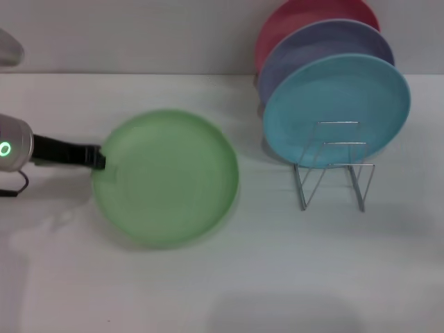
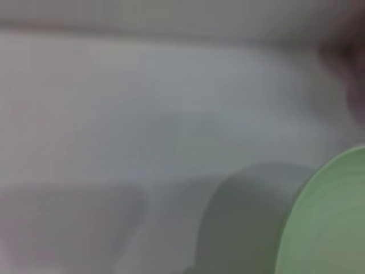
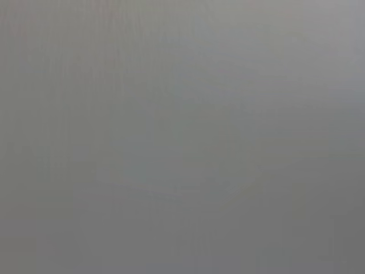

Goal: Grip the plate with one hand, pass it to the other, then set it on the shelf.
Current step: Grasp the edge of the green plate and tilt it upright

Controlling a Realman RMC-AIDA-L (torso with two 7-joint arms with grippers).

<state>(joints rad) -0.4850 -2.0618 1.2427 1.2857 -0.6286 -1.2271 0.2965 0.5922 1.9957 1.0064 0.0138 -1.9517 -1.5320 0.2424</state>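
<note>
Head, left wrist and right wrist views of the first step of the task, the grip on the plate. The light green plate (image 1: pixel 166 177), round, matte and shallow-rimmed, sits left of centre on the white bench (image 1: pixel 277 277); its gripped edge is still down at the surface, not yet lifted clear. The left pincer (image 1: pixel 96 158), black and slim on a plain silver-white cylindrical wrist bearing a green indicator light, meets the plate's rim at the plate's nine o'clock and appears clenched on that edge. In the left wrist view only an arc of the green rim (image 2: pixel 328 220) shows, beside a soft grey shadow. The right pincer appears in no view; the right wrist view shows only a uniform grey field. At about three o'clock from the green plate, well apart from it, stands the shelf (image 1: pixel 333 166), a thin silver wire rack of upright rectangular loops on slanted legs. It carries a turquoise plate (image 1: pixel 336 104) on edge, with a lavender plate (image 1: pixel 326 45) and a red plate (image 1: pixel 305 17) stacked behind it. The handover and the racking are not yet done. The next move calls for carrying the plate toward the middle, where the right pincer can take the free rim at the plate's three o'clock before the left one lets go.
</note>
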